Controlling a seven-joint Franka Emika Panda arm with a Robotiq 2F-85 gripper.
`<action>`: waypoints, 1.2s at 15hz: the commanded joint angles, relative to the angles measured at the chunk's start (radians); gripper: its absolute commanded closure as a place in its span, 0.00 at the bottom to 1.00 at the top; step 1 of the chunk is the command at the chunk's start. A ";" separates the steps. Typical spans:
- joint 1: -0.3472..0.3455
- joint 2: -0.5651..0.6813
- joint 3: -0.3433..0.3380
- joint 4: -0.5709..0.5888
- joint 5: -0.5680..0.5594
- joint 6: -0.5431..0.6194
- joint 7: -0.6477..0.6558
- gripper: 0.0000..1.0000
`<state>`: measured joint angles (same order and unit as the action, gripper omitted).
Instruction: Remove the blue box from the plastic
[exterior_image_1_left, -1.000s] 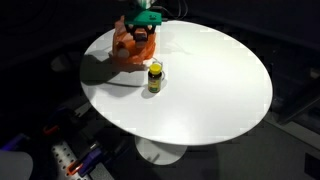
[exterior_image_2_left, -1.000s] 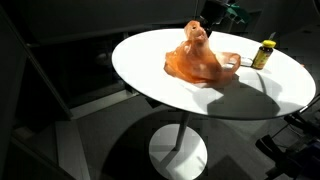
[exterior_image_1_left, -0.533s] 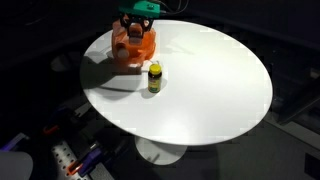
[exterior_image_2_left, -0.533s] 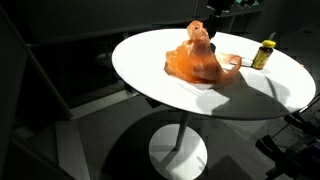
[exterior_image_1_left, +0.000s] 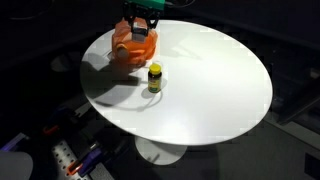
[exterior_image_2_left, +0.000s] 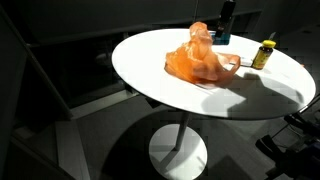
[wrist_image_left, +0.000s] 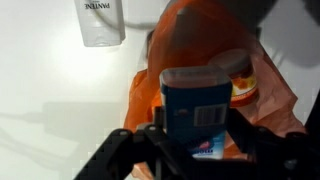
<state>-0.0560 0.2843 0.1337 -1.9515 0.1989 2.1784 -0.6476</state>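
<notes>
My gripper (wrist_image_left: 195, 140) is shut on the blue box (wrist_image_left: 195, 105), which has a barcode on its face. I hold it lifted just above the crumpled orange plastic bag (wrist_image_left: 190, 40). In both exterior views the box (exterior_image_1_left: 140, 29) (exterior_image_2_left: 224, 27) hangs over the far side of the bag (exterior_image_1_left: 127, 52) (exterior_image_2_left: 200, 60), which lies on the round white table (exterior_image_1_left: 210, 90). The gripper (exterior_image_1_left: 141, 35) shows dark above the bag. An orange-labelled item (wrist_image_left: 243, 80) stays inside the bag.
A small yellow bottle (exterior_image_1_left: 155, 77) (exterior_image_2_left: 265, 53) stands on the table beside the bag. A white Pantene container (wrist_image_left: 102, 20) shows in the wrist view. The table edge (exterior_image_2_left: 200, 110) drops to a dark floor with clutter (exterior_image_1_left: 70, 155).
The gripper has risen with the blue box, lifting it up out of the orange bag. The bag stands about as high as before. The yellow bottle has not moved.
</notes>
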 joint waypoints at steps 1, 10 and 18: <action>-0.002 -0.036 -0.046 -0.028 -0.015 0.045 0.087 0.60; -0.043 -0.023 -0.171 -0.044 -0.085 0.168 0.306 0.60; -0.092 -0.007 -0.209 -0.134 -0.094 0.233 0.328 0.60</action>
<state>-0.1317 0.2827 -0.0770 -2.0444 0.1134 2.3795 -0.3343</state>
